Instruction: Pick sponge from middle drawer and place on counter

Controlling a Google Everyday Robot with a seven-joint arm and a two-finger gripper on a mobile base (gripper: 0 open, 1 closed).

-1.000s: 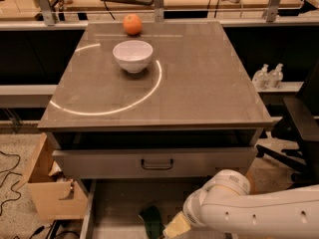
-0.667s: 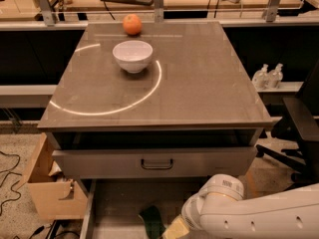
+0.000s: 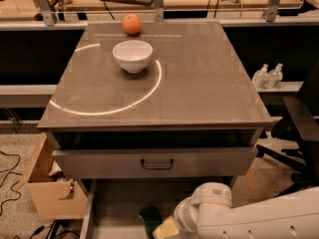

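The robot's white arm (image 3: 271,219) reaches in from the lower right, lying low and nearly level over the right side of the open middle drawer (image 3: 117,203). Its rounded wrist joint (image 3: 204,210), with a barcode label on top, sits above the drawer's right half. The pale tan gripper (image 3: 166,229) points left and down inside the drawer, near its middle.

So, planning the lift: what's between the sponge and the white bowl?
Camera view: the drawer front with handle and a stretch of counter. The end effector sits by the sponge in the middle drawer.
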